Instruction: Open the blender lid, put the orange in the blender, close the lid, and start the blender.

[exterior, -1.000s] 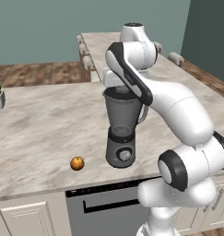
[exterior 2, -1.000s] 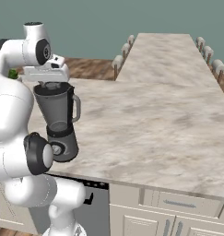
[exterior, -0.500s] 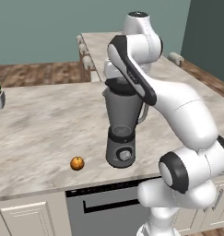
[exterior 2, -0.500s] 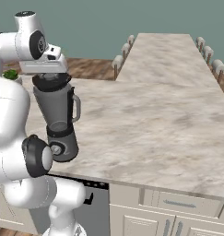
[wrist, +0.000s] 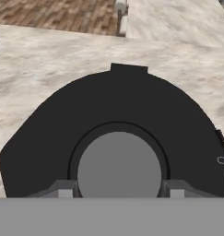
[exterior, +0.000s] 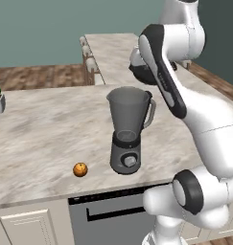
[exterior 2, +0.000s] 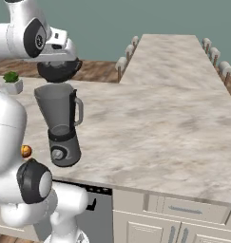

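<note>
Up in the air, my gripper [wrist: 118,192] is pinched tight on the knob of the blender lid [exterior 2: 59,70]. Below it the blender [exterior: 128,129] stands open on the counter [exterior: 36,124], and the orange [exterior: 80,169] sits near its base.

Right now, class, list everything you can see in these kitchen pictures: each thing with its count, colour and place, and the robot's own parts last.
blender: one, grey with smoky jar, on the counter's near side, jar open on top.
blender lid: one, nearly black, held up in the air above and to the right of the jar.
orange: one, orange, on the counter left of the blender, apart from it.
potted plant: one, green in a pale pot, far left of the counter.
counter: one, pale marbled.
gripper: one, fingers closed on the lid's knob.
</note>
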Controlling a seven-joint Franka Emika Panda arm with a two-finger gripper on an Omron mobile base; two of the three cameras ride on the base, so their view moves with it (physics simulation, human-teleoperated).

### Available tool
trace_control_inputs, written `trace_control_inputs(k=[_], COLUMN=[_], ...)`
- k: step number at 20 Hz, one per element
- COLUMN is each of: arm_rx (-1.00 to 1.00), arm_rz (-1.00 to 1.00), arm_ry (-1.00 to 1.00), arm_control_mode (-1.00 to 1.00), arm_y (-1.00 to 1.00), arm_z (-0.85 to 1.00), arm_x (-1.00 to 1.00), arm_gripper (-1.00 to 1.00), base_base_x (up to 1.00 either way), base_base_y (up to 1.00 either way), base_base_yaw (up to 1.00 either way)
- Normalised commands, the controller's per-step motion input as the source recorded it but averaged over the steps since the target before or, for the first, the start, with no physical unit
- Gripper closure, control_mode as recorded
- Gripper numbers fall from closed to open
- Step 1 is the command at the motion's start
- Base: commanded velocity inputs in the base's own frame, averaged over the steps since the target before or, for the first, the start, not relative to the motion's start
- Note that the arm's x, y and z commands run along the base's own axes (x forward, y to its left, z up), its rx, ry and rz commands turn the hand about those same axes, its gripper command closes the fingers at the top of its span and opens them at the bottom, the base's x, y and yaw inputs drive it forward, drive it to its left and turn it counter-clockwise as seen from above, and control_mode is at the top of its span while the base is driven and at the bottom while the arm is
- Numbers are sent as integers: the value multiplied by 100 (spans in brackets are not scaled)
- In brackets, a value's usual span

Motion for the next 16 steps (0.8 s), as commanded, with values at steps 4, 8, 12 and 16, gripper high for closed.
trace_control_inputs(k=[4,8,12,16], arm_rx=[15,17,13,11], arm_rz=[0,0,-3,-3], arm_ry=[-5,1,10,20], arm_control_mode=[-100,-100,-100,-100], arm_y=[-100,-100,-100,-100], arm_z=[-11,-64,-96,-100], arm_x=[-54,-39,-25,-8], arm_gripper=[100,100,100,100], base_base_x=[0,0,0,0], base_base_y=[0,0,0,0], base_base_yaw=[0,0,0,0])
